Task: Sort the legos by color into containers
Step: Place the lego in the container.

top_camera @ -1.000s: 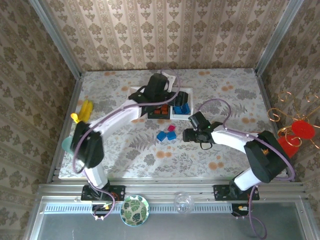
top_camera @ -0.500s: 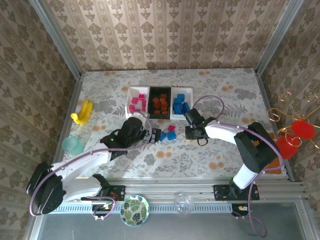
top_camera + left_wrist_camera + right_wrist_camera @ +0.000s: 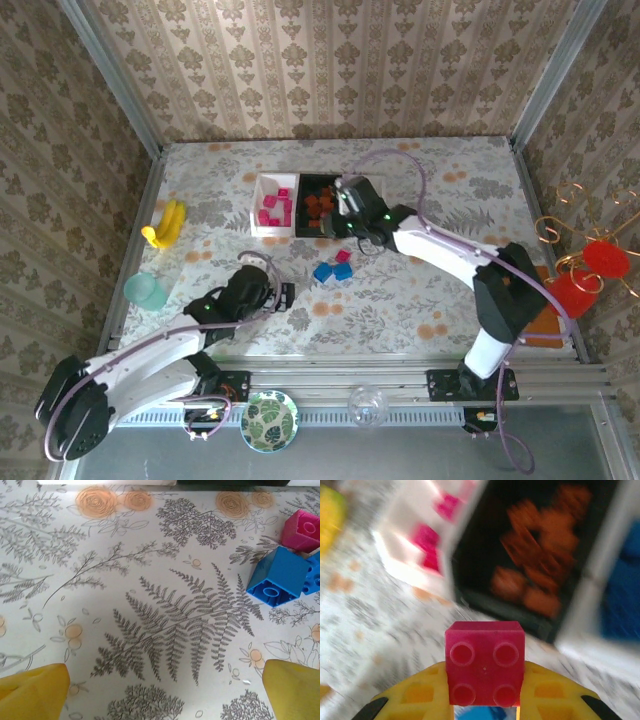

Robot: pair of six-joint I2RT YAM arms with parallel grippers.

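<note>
Right claw [image 3: 485, 700] is clamped tight on a pink brick [image 3: 485, 662], studs up toward the wrist camera, yellow pads pressing it from both sides. From overhead, that claw hangs above the right side of the black tray [image 3: 480, 555]. The wrist view there is badly blurred.

The black tray itself is loaded with orange-brown bricks [image 3: 540, 575]. Touching its left side is the left white tray [image 3: 272, 232], with pink bricks [image 3: 274, 208] inside. Touching its right side is the right white tray [image 3: 600, 652], with blue bricks [image 3: 622, 600] in it.

On the tablecloth [image 3: 165, 605], just on the near side of the black tray, three loose pieces sit bunched together: a loose blue brick [image 3: 277, 577], a loose pink brick [image 3: 302, 530] just behind it, and a second blue brick [image 3: 314, 577] touching the first.

Left claw [image 3: 162, 690] sits nearer than the black tray and to its left, low over the cloth, spread wide and gripping nothing. The loose bricks lie ahead of it, off to its right.
</note>
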